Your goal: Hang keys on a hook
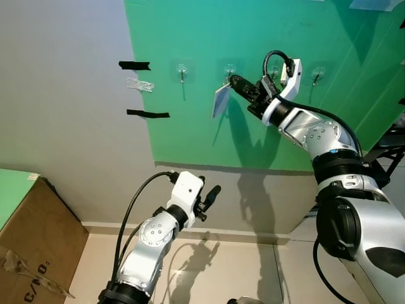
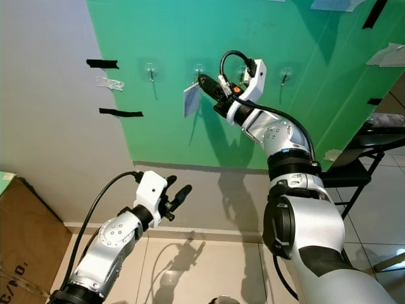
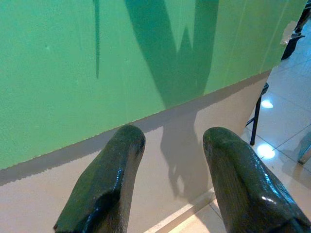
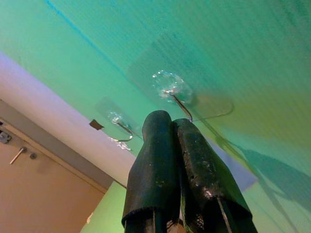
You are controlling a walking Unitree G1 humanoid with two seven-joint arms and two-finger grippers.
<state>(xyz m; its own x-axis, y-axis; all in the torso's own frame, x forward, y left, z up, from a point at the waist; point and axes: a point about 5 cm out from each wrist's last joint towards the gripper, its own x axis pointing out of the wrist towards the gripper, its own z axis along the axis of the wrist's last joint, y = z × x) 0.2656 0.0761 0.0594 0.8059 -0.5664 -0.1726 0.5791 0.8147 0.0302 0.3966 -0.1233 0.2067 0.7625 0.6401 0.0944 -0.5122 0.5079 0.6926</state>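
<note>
A green panel (image 1: pixel 266 76) covers most of the wall, filling the upper centre and right of the frame, with bare pale wall (image 1: pixel 63 126) to its left. Near the top of the panel runs a row of clear adhesive hooks; the leftmost visible one (image 1: pixel 182 71) sits at upper centre-left. A brown cardboard box (image 1: pixel 31 247) stands in the lower left corner on a tiled floor (image 1: pixel 253 272).

The right arm reaches up from the lower right to the top centre, where the right gripper (image 1: pixel 235 82) has its two black fingers pressed together just below a hook (image 4: pixel 172 92). From the fingertips hangs a pale rectangular key tag (image 1: pixel 221 101), close against the panel; the keys themselves are too small to make out.

The left gripper (image 1: pixel 212 195) hovers low in the centre, in front of the beige lower wall, its fingers (image 3: pixel 112 179) spread apart and holding nothing.

Two strips of black tape (image 1: pixel 134 65) mark the pale wall at upper left.
</note>
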